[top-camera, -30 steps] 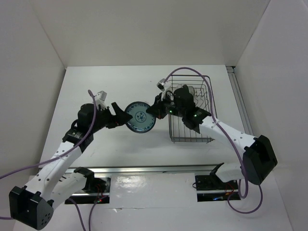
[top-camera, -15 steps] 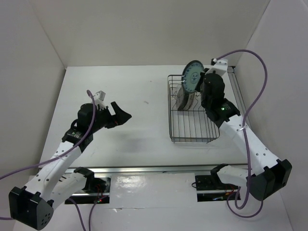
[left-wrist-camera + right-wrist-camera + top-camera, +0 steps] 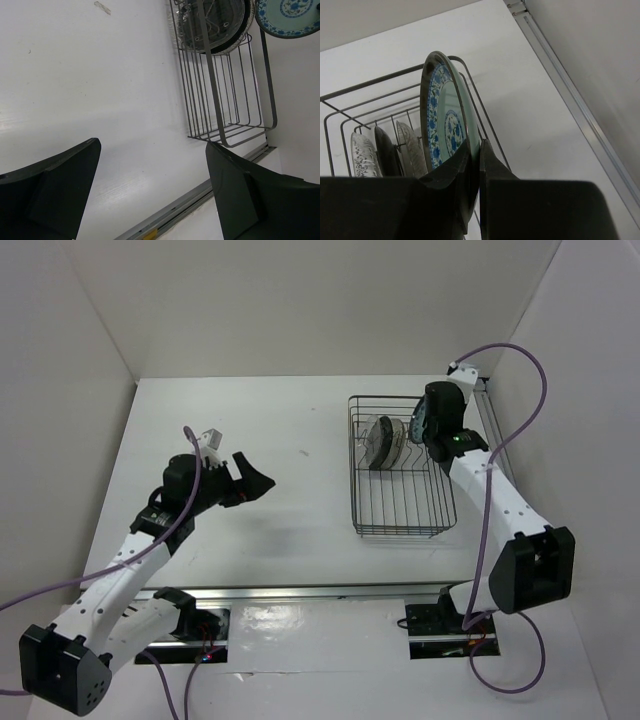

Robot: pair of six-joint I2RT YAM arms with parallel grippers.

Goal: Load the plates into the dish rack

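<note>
The right hand (image 3: 472, 150) pinches the blue-and-white plate (image 3: 442, 110) upright at the dish rack (image 3: 400, 510) (left hand (image 3: 250, 478) gapes empty). Released off-slot, it could topple onto the racked plates (image 3: 387, 145).

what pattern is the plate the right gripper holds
Blue-and-white patterned plate, clearest in right wrist view.

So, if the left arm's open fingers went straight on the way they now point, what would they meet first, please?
Probably the bare white table, before reaching the dark wire dish rack. The left gripper is open and empty, angled down at the surface; depth is hard to judge.
</note>
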